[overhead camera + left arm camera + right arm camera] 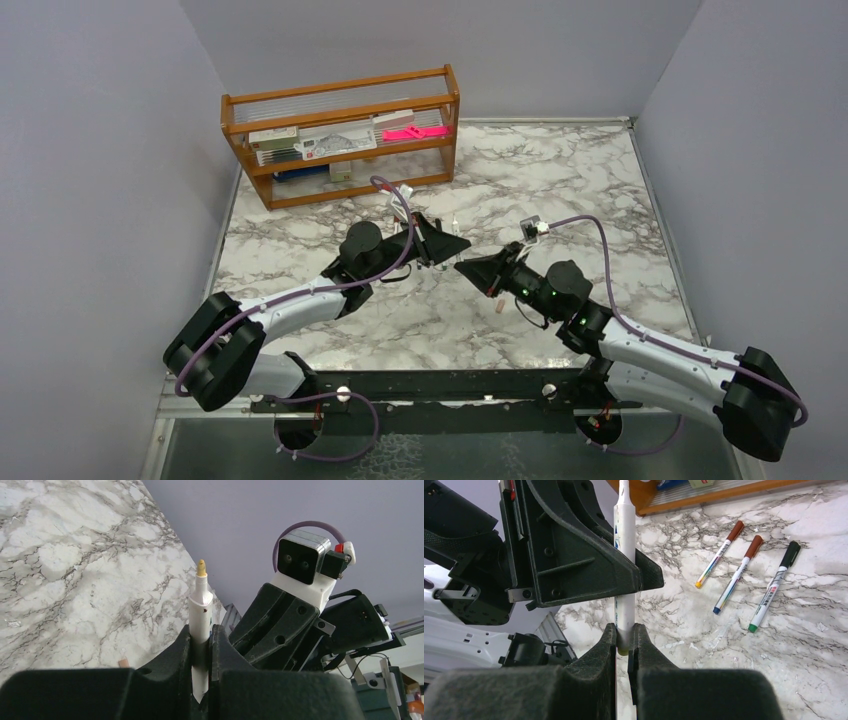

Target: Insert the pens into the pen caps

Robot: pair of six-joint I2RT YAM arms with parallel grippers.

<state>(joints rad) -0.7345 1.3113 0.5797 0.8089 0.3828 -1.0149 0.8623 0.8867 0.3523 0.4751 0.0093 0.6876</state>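
Pen (200, 612) near upright, nib up, tight in left pincer (201, 636) and right pincer (624, 634).

txt: none legible | pens (771, 587): barrel print too small | boxes (335, 140): labels blurred

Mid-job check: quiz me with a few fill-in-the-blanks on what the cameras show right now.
The left pincer holds a pen whose uncapped tip is ___.
On the marble table, ___ capped pens lie side by side.
Two of their caps are brown; the third cap is ___.
The bright flat item in the wooden rack is ___.
Missing words: yellow; three; black; pink.
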